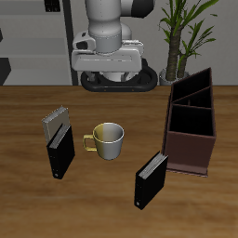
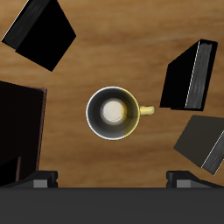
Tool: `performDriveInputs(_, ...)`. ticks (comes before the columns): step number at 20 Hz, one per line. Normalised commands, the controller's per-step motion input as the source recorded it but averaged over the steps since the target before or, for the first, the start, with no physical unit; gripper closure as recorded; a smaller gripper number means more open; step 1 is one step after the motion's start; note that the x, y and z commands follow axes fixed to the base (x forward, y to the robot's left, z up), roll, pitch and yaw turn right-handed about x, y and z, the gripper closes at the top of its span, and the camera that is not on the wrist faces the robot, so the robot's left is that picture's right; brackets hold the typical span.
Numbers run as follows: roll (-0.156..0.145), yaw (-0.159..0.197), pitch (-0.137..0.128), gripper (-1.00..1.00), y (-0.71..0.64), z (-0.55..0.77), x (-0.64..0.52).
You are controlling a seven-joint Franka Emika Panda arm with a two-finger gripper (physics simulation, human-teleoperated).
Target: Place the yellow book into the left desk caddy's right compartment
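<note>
The yellow book (image 1: 56, 120) is small and tan-grey with white striped page edges. It stands on the table just behind a black book (image 1: 60, 153). In the wrist view the yellow book (image 2: 204, 142) is beside one fingertip. The left desk caddy (image 1: 191, 121) is a tall maroon-brown box with dividers, across the table from the book. Part of the caddy's wall (image 2: 19, 131) shows in the wrist view. My gripper (image 2: 115, 179) is open and empty, high above the mug, with its fingertips (image 2: 39, 179) far apart. It touches nothing.
A yellow-handled mug (image 1: 107, 139) stands mid-table, directly under the gripper (image 2: 114, 114). A second black book (image 1: 152, 179) stands near the table's front edge, close to the caddy. The robot arm (image 1: 110, 46) and a potted plant (image 1: 181, 33) are at the back.
</note>
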Motion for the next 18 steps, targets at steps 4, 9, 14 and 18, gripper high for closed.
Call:
performDriveInputs(4, -0.051, -0.032, -0.021, -1.0, -0.44, -0.1, -0.1)
performDriveInputs(9, -0.038, 0.002, -0.02, -1.0, -0.5, -0.14, -0.14)
performDriveInputs(14, -0.078, -0.03, -0.015, -1.0, -0.59, -0.13, -0.12)
performDriveInputs(18, -0.028, -0.014, -0.006, -1.0, -0.26, -0.19, -0.06)
